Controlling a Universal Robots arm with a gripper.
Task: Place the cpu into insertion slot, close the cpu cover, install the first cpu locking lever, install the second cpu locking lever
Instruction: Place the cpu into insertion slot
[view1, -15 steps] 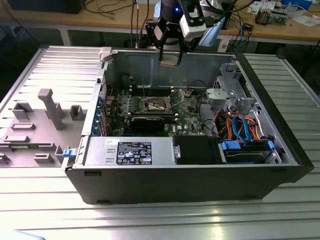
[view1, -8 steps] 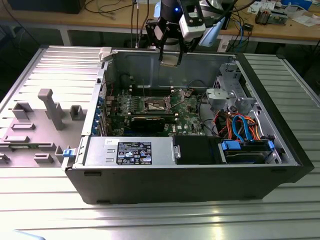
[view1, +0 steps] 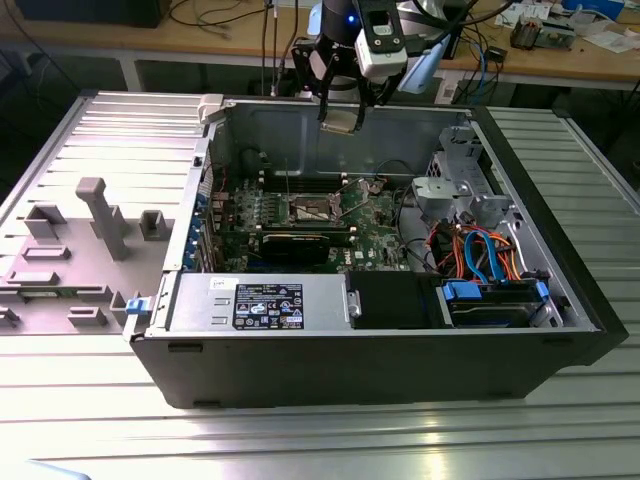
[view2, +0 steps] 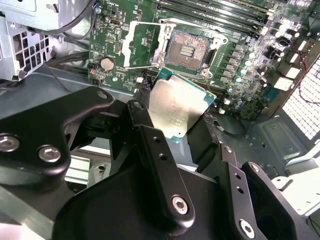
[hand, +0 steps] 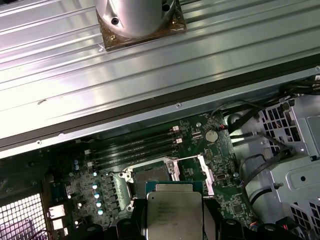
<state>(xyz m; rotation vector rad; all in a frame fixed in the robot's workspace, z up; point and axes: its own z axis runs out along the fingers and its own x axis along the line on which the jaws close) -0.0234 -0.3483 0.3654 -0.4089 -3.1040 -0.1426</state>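
Note:
My gripper (view1: 340, 118) hangs above the open computer case, shut on the cpu (view2: 176, 106), a flat square chip with a silvery top. The black fingers (view2: 150, 145) clamp it on two opposite edges. Below it on the green motherboard the insertion slot (view2: 187, 50) lies open and dark inside its silver rim. The cpu cover (view2: 142, 44), a thin silver frame with a window, is flipped up beside the slot. In the first wrist view the cpu (hand: 174, 212) sits just short of the insertion slot (hand: 151, 175), with the cpu cover (hand: 196, 172) standing open alongside. In the exterior view the slot (view1: 310, 208) is well below the gripper.
The case (view1: 380, 360) lies on its side on a ribbed metal table (view1: 560, 430). A drive cage (view1: 465, 195) and orange and blue cables (view1: 485, 255) crowd the exterior view's right. A grey fixture (view1: 95, 215) stands at its left.

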